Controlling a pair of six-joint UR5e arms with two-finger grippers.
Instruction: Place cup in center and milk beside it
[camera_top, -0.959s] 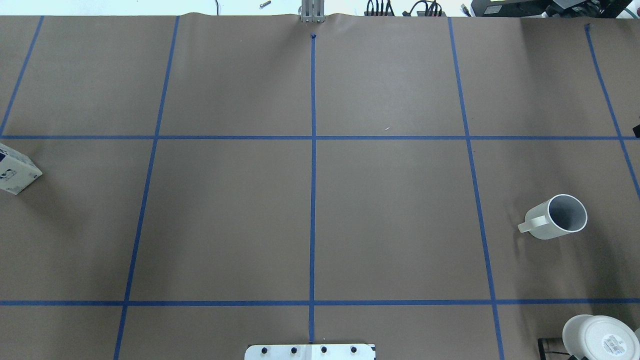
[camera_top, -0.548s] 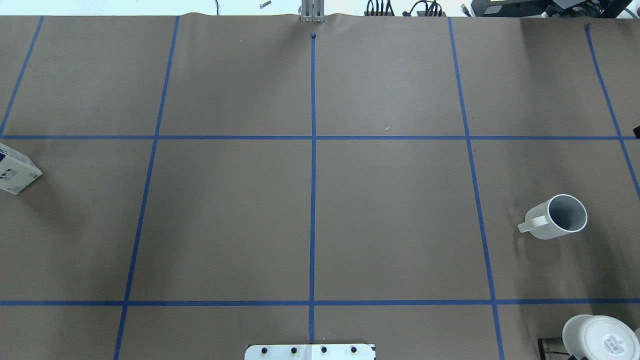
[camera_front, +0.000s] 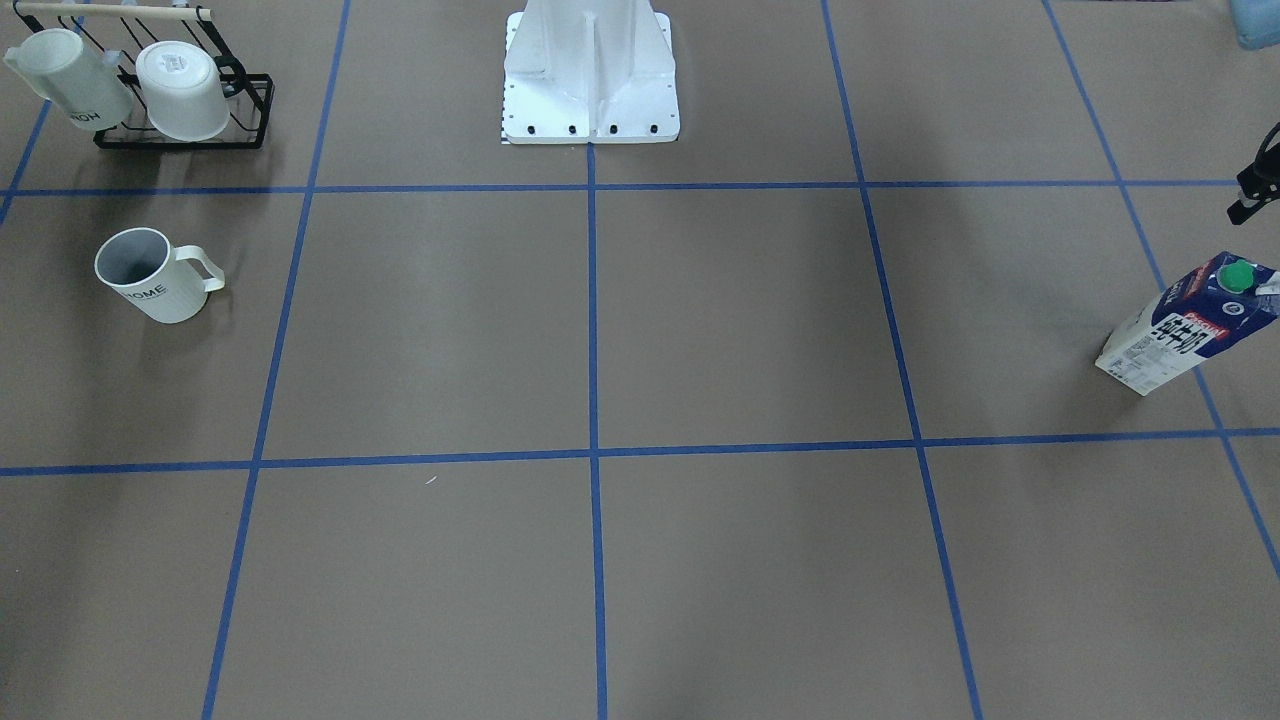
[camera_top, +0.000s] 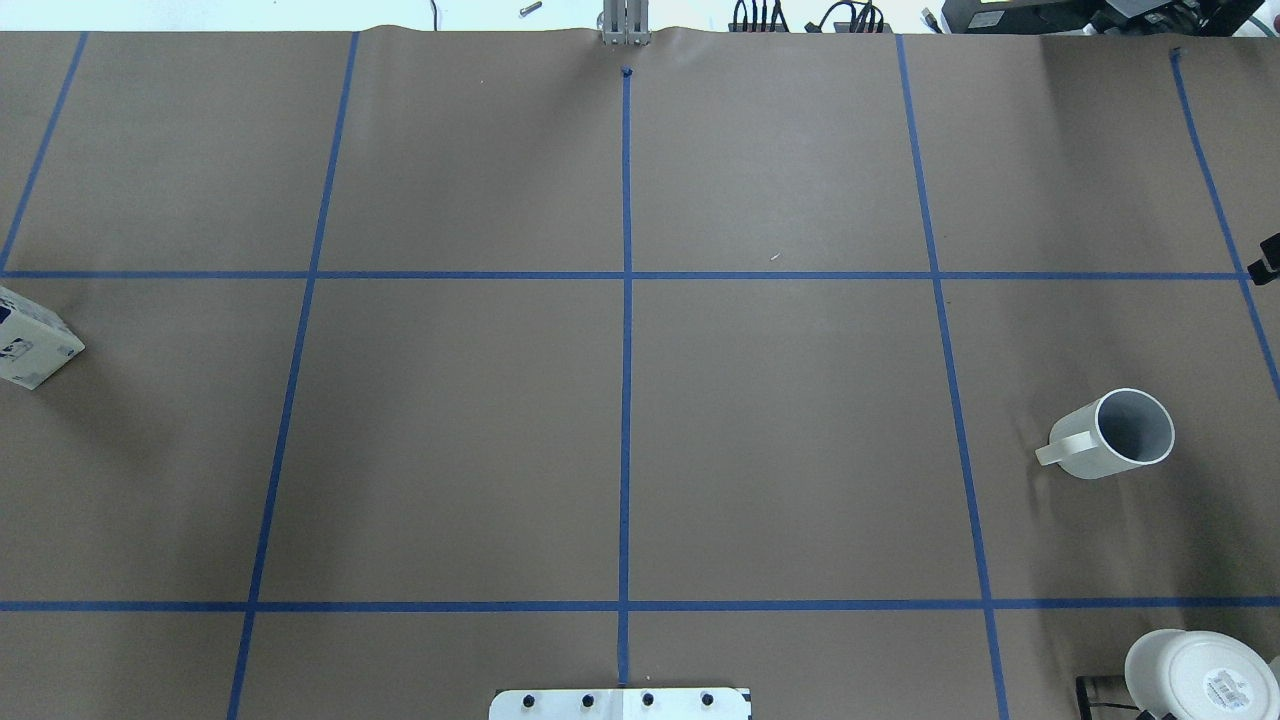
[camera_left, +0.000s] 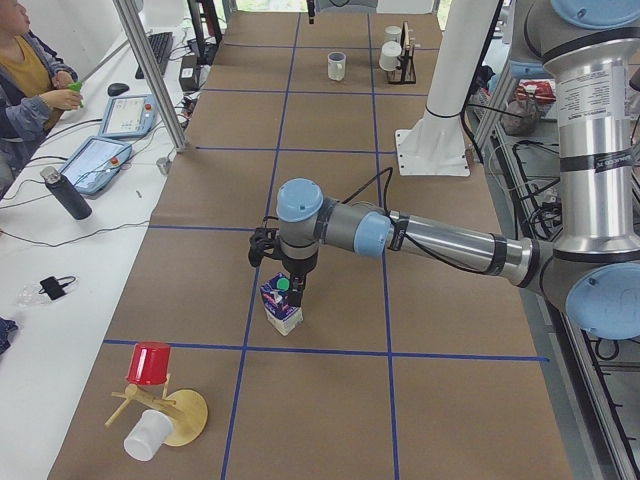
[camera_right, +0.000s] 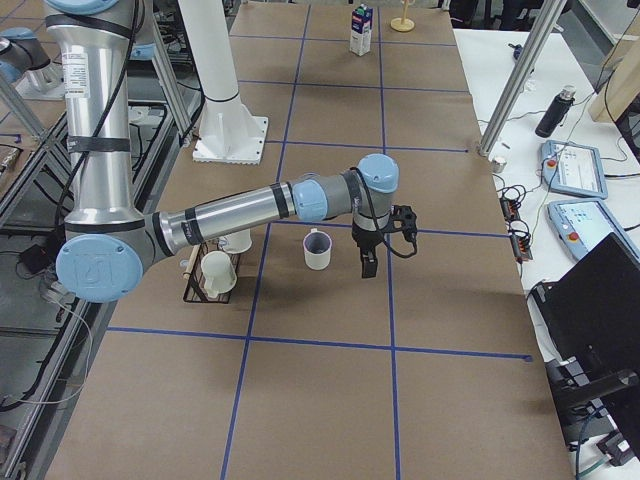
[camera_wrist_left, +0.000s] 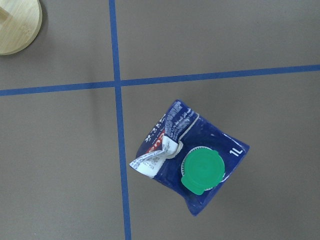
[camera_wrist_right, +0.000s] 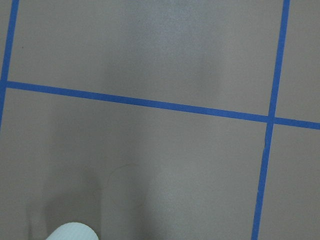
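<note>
Right claw (camera_right: 367, 268) edged inward; cup (camera_top: 1110, 435) upright, milk (camera_front: 1185, 325) capped.

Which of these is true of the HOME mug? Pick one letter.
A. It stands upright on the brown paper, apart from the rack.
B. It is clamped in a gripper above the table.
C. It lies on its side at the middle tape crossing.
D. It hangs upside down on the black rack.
A: the HOME mug stands mouth up on the brown paper, in front of and clear of the black mug rack, with nothing gripping it.
</note>
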